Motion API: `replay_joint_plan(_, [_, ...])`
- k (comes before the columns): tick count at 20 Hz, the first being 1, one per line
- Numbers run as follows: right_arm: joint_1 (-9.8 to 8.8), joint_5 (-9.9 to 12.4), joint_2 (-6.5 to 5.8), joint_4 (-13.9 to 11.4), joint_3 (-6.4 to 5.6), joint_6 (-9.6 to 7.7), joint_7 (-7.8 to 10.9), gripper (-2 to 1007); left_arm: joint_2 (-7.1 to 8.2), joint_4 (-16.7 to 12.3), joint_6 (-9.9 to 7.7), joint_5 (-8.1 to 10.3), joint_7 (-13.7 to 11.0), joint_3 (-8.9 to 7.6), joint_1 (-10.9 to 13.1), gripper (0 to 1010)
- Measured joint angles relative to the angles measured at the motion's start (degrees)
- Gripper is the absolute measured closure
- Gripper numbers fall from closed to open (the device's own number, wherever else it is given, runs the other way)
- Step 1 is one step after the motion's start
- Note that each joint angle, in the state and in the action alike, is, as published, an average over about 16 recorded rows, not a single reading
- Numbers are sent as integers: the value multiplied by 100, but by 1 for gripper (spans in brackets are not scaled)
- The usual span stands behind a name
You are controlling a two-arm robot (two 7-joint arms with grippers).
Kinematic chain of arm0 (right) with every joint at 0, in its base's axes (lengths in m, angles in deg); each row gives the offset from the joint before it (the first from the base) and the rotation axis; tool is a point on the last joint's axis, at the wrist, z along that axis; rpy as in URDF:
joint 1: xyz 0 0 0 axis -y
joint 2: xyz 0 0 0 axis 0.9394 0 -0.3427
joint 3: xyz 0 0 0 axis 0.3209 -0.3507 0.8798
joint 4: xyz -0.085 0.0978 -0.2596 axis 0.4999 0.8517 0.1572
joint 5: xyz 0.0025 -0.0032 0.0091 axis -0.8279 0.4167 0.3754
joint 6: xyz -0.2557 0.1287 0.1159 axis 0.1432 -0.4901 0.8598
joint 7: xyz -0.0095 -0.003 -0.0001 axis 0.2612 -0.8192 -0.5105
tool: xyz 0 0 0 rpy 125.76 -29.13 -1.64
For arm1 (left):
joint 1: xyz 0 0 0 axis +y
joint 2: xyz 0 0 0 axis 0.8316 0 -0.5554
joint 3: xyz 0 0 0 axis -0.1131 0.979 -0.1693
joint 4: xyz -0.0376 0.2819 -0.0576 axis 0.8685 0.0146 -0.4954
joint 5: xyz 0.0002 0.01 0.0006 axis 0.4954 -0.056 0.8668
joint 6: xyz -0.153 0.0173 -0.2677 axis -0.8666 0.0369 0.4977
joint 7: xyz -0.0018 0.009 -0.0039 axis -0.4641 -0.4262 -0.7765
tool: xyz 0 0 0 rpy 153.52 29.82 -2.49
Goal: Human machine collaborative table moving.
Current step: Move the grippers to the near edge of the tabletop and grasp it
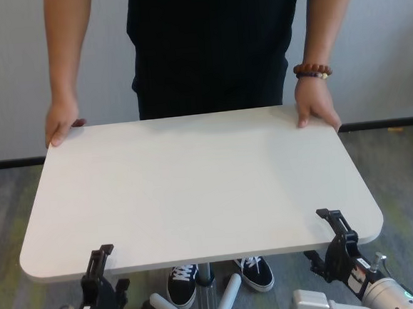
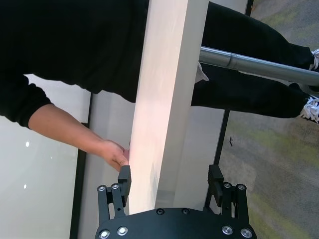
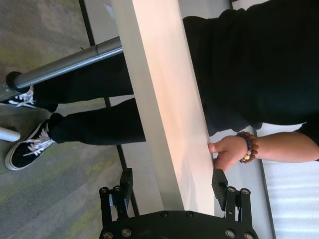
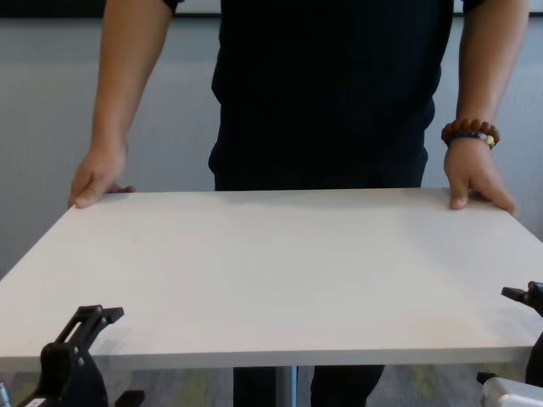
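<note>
head high, chest low, wrists edge-on, all share table (image 1: 194,184)

Grey-green carpet (image 1: 400,161) covered the floor, pale wall (image 1: 383,33) stood behind, dark skirting strip (image 1: 386,123) ran along its base.

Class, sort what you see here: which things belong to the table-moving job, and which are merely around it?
Part of the job:
table
human, gripping the far corners
left gripper, open around the near edge
right gripper, open around the near edge

Merely around:
carpet floor
wall
</note>
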Motion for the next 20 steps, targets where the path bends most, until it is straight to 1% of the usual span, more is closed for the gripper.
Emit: replay_joint_plan(20, [-5, -15, -7, -11, 8, -11, 4, 0, 0, 7, 9, 6, 0, 1, -4, 9])
